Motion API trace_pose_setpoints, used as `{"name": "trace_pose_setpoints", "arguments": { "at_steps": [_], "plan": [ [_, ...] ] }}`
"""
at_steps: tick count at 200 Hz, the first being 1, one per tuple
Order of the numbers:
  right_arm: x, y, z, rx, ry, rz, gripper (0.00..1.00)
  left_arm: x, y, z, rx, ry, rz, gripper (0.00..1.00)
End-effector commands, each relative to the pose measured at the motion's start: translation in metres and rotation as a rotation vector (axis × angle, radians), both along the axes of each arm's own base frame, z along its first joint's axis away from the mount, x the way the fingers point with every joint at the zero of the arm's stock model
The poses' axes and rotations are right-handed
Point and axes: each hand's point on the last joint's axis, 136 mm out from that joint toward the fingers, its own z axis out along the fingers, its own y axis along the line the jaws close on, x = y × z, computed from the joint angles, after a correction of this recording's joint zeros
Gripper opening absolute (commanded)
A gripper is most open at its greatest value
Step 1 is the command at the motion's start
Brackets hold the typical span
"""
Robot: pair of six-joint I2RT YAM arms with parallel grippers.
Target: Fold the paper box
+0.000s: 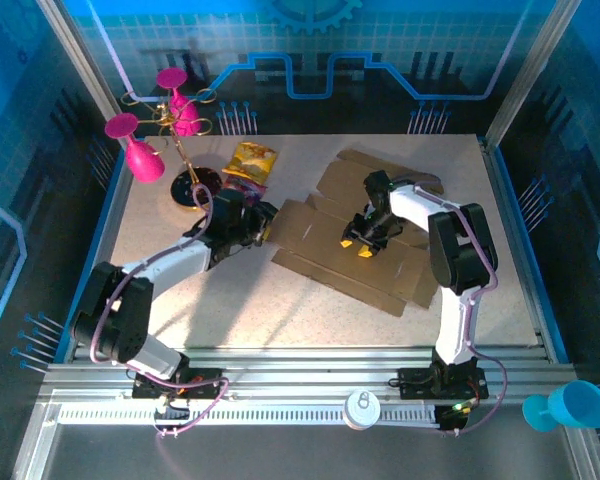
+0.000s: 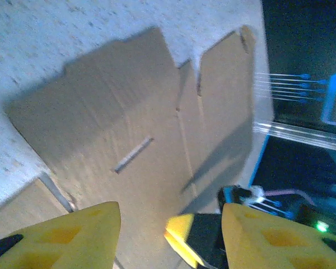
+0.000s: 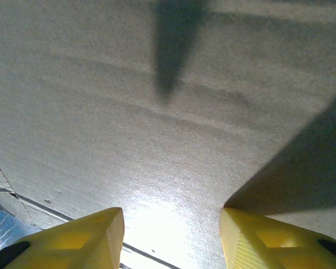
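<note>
Currently the paper box (image 1: 320, 265) lies flat and unfolded on the pale speckled desk (image 1: 230, 305), inside a blue-lit, metal-framed enclosure (image 1: 80, 60). I see the left fingers (image 2: 84, 235) spread apart at the box's left edge. The right fingers (image 3: 78, 238) are spread over its middle panel, holding nothing.

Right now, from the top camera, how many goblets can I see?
3. One pink goblet and a second pink goblet are at the gold rack, at the far left corner of the table; a blue goblet lies past the near right corner. Others may be hidden.
</note>
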Motion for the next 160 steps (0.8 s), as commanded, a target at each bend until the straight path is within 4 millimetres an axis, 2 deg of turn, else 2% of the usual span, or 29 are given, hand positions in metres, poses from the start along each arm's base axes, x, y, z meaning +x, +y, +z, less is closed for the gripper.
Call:
{"name": "trace_pose_setpoints", "arguments": {
  "at_steps": [1, 18, 77, 160],
  "plan": [
    [-0.005, 0.001, -0.006, -0.010, 0.038, 0.028, 0.50, -0.005, -0.015, -0.020, 0.038, 0.056, -0.124, 0.50],
    [-0.003, 0.003, -0.006, 0.001, 0.039, 0.030, 0.50, -0.006, -0.013, -0.033, 0.027, 0.084, -0.095, 0.50],
    [0.002, 0.004, -0.006, 0.017, 0.041, 0.029, 0.51, -0.004, -0.010, -0.057, 0.020, 0.126, -0.050, 0.52],
    [0.003, 0.003, -0.009, 0.023, 0.054, 0.028, 0.51, 0.000, -0.003, -0.080, 0.024, 0.155, -0.013, 0.52]
  ]
}}
